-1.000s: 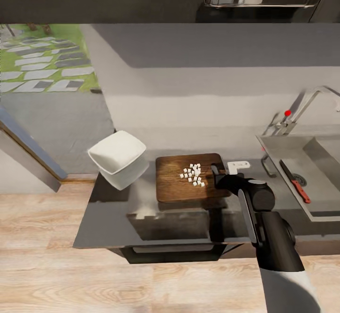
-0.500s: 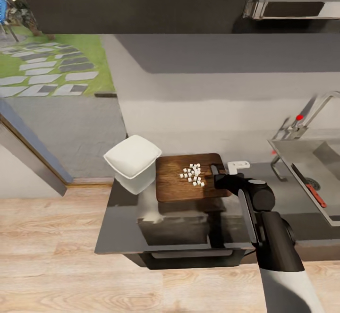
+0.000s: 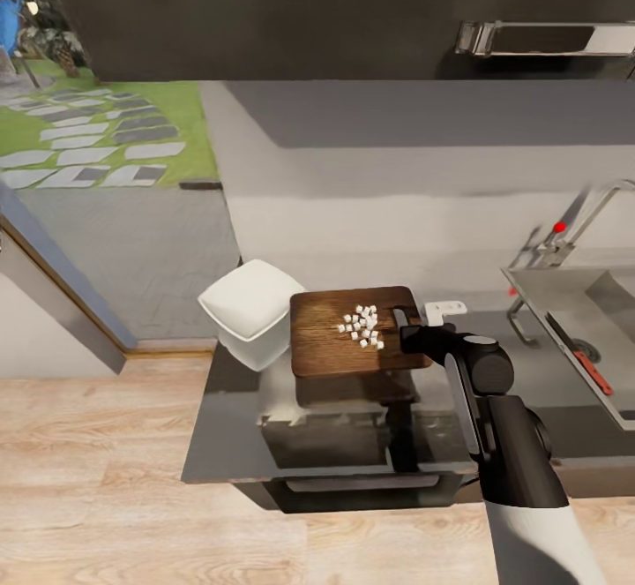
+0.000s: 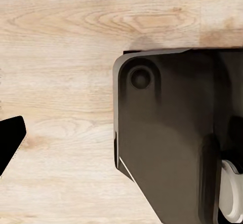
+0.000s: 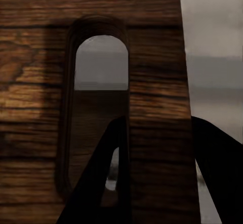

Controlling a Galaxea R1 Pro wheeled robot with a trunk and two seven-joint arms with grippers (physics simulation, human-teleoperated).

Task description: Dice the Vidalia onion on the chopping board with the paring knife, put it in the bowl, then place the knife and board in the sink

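The dark wooden chopping board (image 3: 331, 342) is held level just above the grey countertop (image 3: 229, 435), with small white diced onion pieces (image 3: 362, 326) on it. My right gripper (image 3: 407, 336) is shut on the board's hole end. In the right wrist view one finger (image 5: 101, 183) passes through the oval hole and the other hugs the outer edge of the board (image 5: 152, 72). The white bowl (image 3: 251, 310) stands on the countertop right beside the board's left edge. The red-handled paring knife (image 3: 582, 356) lies in the sink (image 3: 564, 289) at the right.
A chrome tap (image 3: 591, 206) with a red-tipped lever stands behind the sink. Dark wall cabinets hang overhead. The countertop ends just left of the bowl, with wooden floor (image 4: 61, 57) beyond. The left wrist view looks down at floor and my dark base (image 4: 167, 143).
The view has shifted: counter, bowl and sink slid right in the picture. The held board kept its place in the picture, so the bowl now sits close against its left edge.
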